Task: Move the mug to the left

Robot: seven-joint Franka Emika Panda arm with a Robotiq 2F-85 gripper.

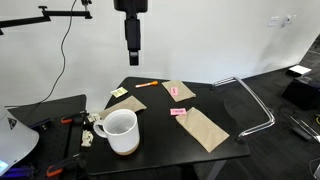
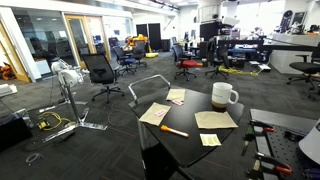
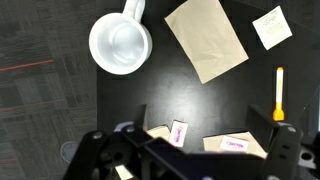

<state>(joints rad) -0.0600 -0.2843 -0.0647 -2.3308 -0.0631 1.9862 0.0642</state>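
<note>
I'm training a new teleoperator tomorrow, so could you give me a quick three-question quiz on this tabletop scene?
1. True or false: the gripper is holding the mug.
2. What colour is the band around the mug's base? A) blue B) brown C) green
3. Fill in: seen from the wrist view, the inside of the mug looks ____.

Key:
1. False. The gripper hangs high above the table, apart from the mug.
2. B
3. empty
</note>
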